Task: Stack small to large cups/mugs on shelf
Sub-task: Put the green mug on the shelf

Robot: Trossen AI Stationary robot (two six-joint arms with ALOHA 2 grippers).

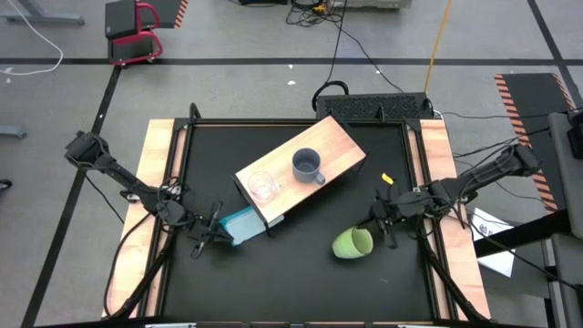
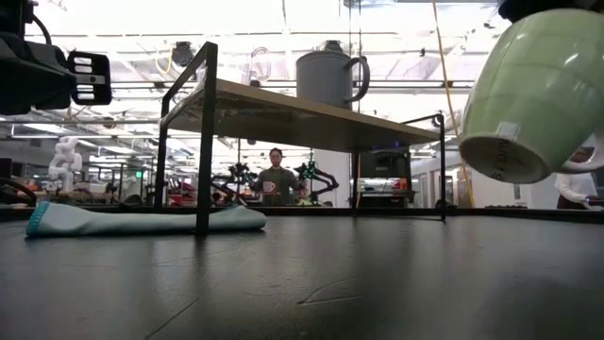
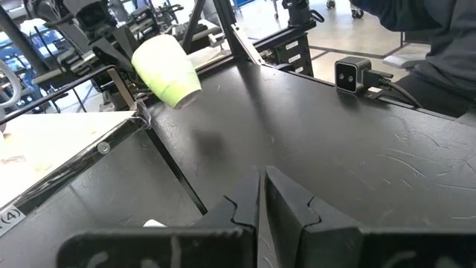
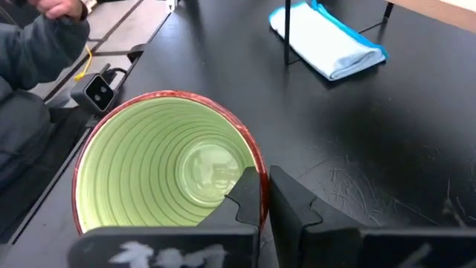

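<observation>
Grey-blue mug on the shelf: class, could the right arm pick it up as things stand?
Probably not yet. The right gripper is shut on the green mug, holding it off the table, so it cannot grip the grey-blue mug on the shelf.

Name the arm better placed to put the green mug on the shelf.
Right. Its pincer is shut on the rim of the green mug, held tilted off the table in the low view. The left pincer sits shut by the teal cloth, at the shelf's far end.
</observation>
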